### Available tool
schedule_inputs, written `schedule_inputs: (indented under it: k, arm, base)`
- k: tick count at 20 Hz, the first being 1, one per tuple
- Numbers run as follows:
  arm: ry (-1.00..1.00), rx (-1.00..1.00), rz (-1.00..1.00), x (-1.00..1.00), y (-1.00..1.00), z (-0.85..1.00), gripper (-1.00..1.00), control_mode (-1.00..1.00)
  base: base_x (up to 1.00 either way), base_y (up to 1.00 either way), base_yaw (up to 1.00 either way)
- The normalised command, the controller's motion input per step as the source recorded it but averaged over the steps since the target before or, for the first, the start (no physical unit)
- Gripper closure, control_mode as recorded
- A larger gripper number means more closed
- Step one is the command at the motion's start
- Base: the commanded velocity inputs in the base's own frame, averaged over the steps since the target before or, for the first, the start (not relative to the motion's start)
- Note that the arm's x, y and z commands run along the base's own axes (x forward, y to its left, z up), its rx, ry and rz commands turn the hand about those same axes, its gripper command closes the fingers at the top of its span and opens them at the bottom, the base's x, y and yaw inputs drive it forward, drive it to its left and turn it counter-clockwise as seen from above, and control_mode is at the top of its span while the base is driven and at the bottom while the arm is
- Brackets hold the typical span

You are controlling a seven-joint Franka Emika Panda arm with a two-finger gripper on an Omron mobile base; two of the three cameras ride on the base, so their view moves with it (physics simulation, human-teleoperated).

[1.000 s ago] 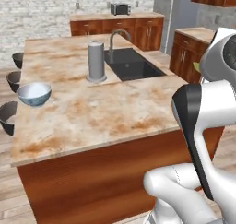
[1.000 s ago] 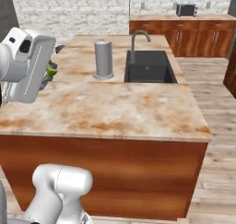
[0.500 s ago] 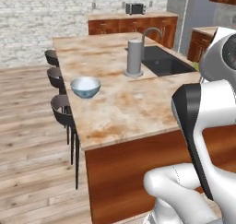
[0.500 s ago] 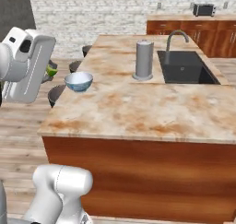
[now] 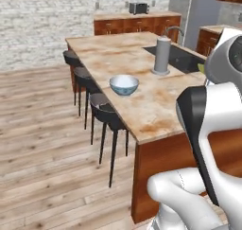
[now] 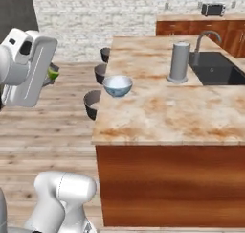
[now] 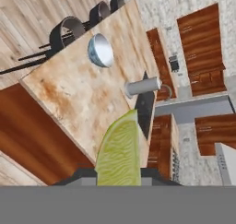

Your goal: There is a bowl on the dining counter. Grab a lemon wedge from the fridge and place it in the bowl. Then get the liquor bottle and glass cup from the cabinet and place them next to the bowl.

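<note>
A yellow-green lemon wedge sits between my gripper's two dark fingertips, which are shut on it. From the right base view the wedge peeks out beside the raised white hand, left of the dining counter and over the wooden floor. The blue-white bowl stands near the counter's left edge, apart from the hand. It is the same bowl in the left base view and lies ahead of the wedge as the bowl in the hand view. The liquor bottle and glass cup are out of view.
A tall grey cylinder stands on the counter beside the black sink and its faucet. Three dark stools line the counter's bowl side. Open wooden floor spreads to the left. A toaster sits on the far wall counter.
The whole picture has shifted, so the base has driven round toward the counter's stool-side corner. Bowl and stools now sit nearer the middle. The hand still grips the wedge the same way.
</note>
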Motion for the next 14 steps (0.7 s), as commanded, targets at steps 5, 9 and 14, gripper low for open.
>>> schedule_inputs:
  k: [5,9,14]
  arm:
    - [0.0,0.0,0.0,0.0,0.0,0.0,1.0,1.0]
    - [0.0,0.0,0.0,0.0,0.0,0.0,1.0,1.0]
    - [0.0,0.0,0.0,0.0,0.0,0.0,1.0,1.0]
  base:
    - [0.69,1.0,-0.42]
    - [0.45,1.0,-0.48]
    - [0.29,1.0,-0.49]
